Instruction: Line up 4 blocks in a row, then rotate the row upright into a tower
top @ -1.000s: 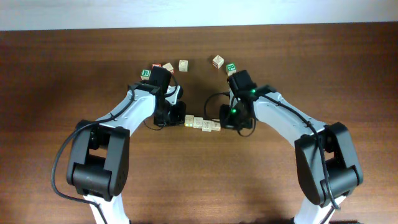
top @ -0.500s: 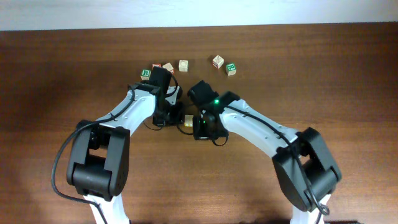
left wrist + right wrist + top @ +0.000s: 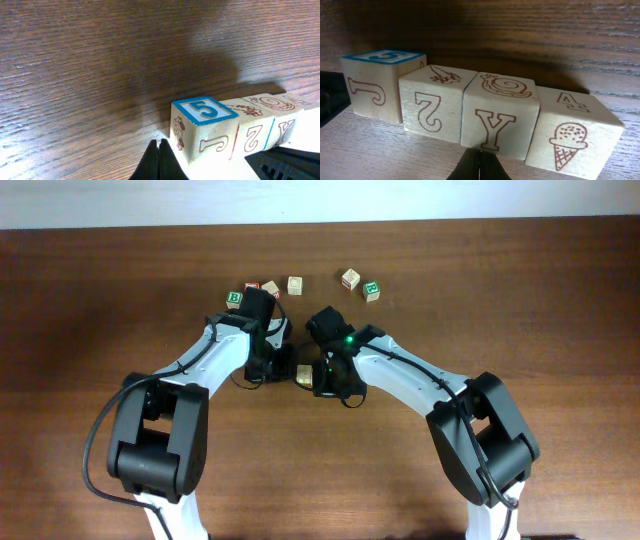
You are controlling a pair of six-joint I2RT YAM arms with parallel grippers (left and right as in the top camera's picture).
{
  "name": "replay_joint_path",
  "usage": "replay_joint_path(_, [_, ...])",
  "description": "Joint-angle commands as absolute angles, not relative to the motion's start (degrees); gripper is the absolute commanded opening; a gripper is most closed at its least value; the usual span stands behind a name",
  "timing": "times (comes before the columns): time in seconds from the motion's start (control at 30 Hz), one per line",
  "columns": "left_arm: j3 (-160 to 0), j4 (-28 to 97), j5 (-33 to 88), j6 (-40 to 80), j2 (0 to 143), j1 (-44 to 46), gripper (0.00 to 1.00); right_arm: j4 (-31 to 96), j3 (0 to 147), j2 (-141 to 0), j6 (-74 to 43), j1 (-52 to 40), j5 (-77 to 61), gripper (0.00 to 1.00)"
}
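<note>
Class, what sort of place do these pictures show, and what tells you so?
Most likely a robotics lab test bench: a pair of white robot arms reaches over a brown wooden table to a row of four alphabet blocks, with loose blocks lying beyond.

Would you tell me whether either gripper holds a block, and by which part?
Nothing is held: the left gripper and right gripper are both shut empty, beside the row of four blocks.
</note>
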State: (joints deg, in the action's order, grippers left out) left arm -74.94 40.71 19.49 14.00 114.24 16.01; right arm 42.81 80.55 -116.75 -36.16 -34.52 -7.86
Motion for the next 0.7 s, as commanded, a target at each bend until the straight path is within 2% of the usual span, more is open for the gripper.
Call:
replay_joint_path(0.0, [-74.78,40.80,20.10,14.28,114.65,16.25,0.00,42.39,80.14,-117.86,-35.81,-34.04,-6.63,0.04])
replay_joint_path(0.07, [-74.76,40.82,20.10,14.28,114.65,16.25,0.00,43.90,82.15,-117.16,-33.36,-33.95,-9.08,0.04])
replay_joint_path(0.17, [-74.76,40.91,20.08,14.28,114.65,16.25,0.00,53.08,89.78,-113.89,-31.77,-29.93,-9.89,0.04])
replay_joint_path(0.27, [-74.76,40.73,20.08,14.28,114.65,16.25,0.00,55.13,87.33,-113.93,-31.79,-27.77,-9.89,0.04])
replay_joint_path(0.4, [-74.76,40.27,20.08,14.28,114.65,16.25,0.00,53.49,80.53,-113.95,-31.97,-27.79,-12.05,0.04])
replay_joint_path(0.67, [-74.76,40.29,20.08,14.28,114.65,16.25,0.00,51.37,80.03,-115.57,-32.01,-30.04,-11.33,0.04])
